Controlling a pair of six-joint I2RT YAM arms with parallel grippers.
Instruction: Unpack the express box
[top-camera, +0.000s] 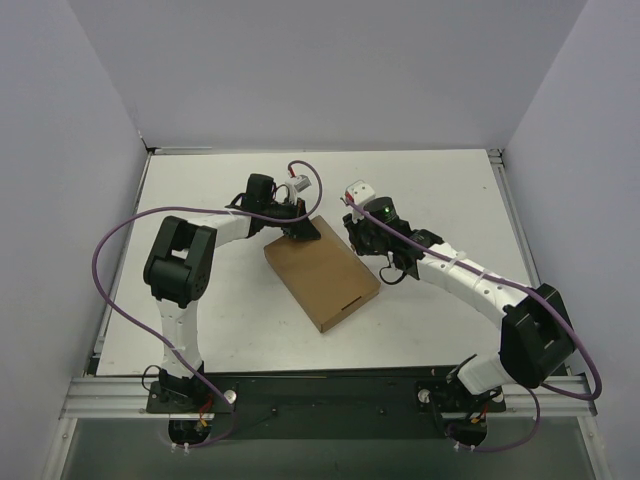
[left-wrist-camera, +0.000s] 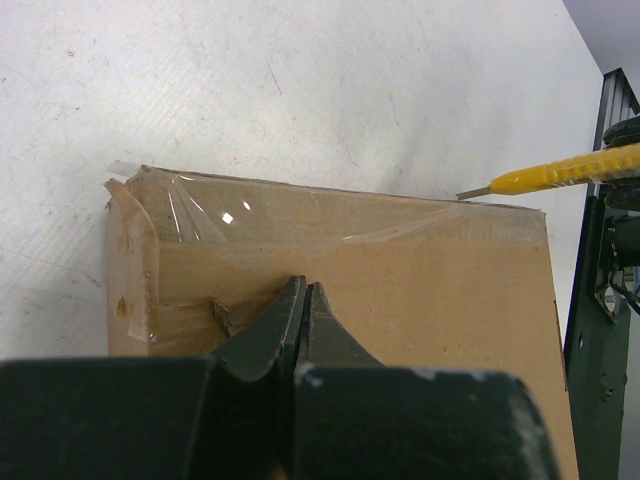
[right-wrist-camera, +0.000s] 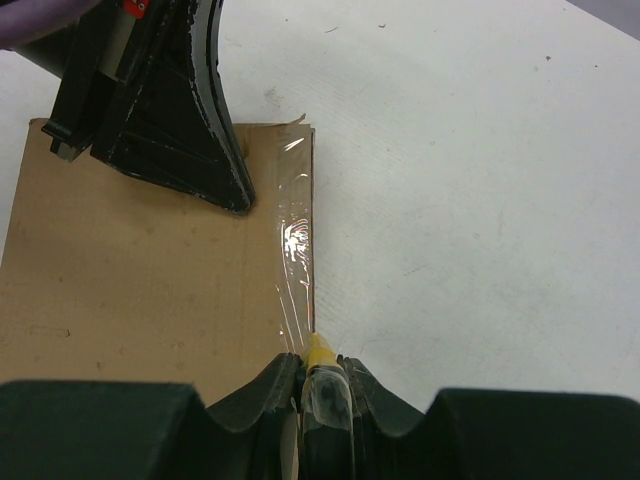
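Note:
The express box lies flat and closed in the middle of the table, plain brown cardboard with clear tape along one edge. My left gripper is shut and empty, its tips pressed on the box top near a far corner. My right gripper is shut on a small yellow utility knife. The knife's tip sits at the taped edge of the box. In the left wrist view the knife shows at the box's far right corner, blade touching the tape.
The white table lies all round the box, with grey walls on three sides. The left gripper rests on the box just ahead of the knife along the same edge. The tape is torn and lifted at the box's left corner.

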